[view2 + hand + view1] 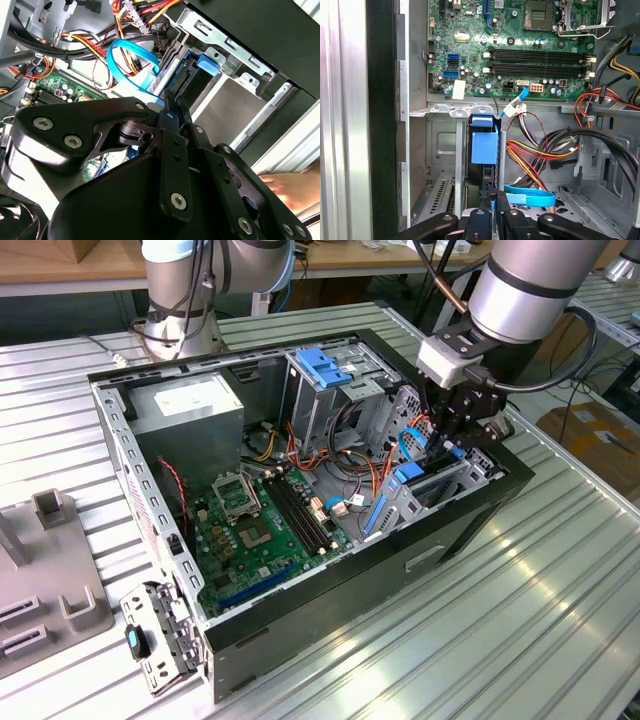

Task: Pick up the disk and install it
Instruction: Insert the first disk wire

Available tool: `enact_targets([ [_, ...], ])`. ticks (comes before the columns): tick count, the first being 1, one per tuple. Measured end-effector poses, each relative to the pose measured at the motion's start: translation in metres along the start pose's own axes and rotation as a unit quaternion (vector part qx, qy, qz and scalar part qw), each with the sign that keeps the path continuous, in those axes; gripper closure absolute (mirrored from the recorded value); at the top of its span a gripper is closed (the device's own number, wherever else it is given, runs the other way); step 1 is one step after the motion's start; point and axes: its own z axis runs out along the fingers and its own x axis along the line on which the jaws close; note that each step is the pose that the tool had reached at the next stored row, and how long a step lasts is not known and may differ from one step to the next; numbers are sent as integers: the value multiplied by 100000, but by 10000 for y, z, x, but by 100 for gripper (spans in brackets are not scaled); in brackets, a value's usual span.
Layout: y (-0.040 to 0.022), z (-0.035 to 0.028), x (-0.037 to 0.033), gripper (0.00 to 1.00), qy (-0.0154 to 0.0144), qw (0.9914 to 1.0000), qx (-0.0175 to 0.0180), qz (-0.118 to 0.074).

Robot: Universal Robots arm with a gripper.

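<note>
Exterior view: open black computer case lies on its side on a ribbed metal table, green motherboard exposed, grey power supply toward the exterior view's left, metal drive cage with blue clips on top behind it. Black gripper on the silver arm hangs over the drive bay at the case's corner on the exterior view's right. Disk stands on edge in that bay, blue carrier rail showing, directly under the fingertips. Grey fixture sits on the table at the exterior view's left.

Second wrist view: gripper fingers are drawn close together, tips pinched on the thin top edge of the disk. Disk's dark edge and blue rail tab sit inside the bay's metal frame. Blue data cable loops just beside the tips. A person's hand rests at the case's outer side.

First wrist view: gripper fingers are nearly closed, gripping the disk edge-on; blue carrier sits in the vertical bay slot, between metal rails. Motherboard beyond, bundled wires and blue data cable beside the slot.
</note>
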Motion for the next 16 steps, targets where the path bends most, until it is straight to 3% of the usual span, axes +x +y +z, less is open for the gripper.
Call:
enact_targets([
  [16, 8, 75, 1, 84, -3, 100000, 1, 1],
])
